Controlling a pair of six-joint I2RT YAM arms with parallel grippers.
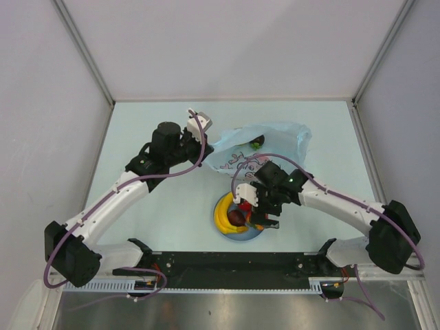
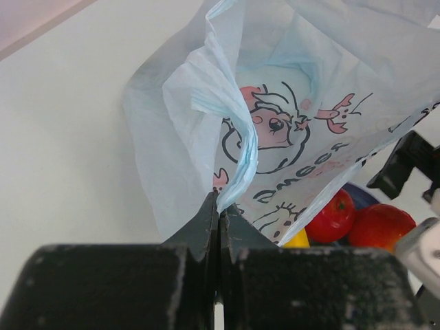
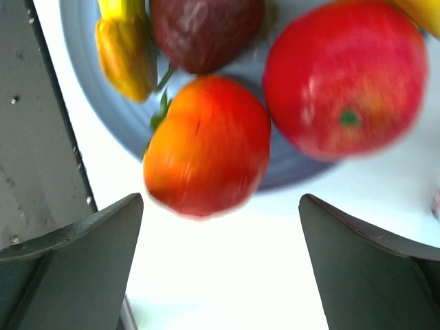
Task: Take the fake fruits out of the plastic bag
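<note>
A robotics lab test cell: a pale surface (image 1: pixel 165 220) boxed in by plain white wall panels (image 1: pixel 41 103) on aluminium posts (image 1: pixel 82 51). A left arm (image 1: pixel 117 196) and a right arm (image 1: pixel 344 203) are bolted to a black rail (image 1: pixel 234 261) at the near edge.

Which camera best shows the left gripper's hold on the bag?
Left wrist: close up, the left gripper is shut on a fold of the plastic bag. Top external shows it at the bag's left edge, with the contact too small to see. Right wrist shows none of that grip.

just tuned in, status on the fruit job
Left fingers shut on bag. Right fingers open above fruits on plate. One fruit still in bag.
</note>
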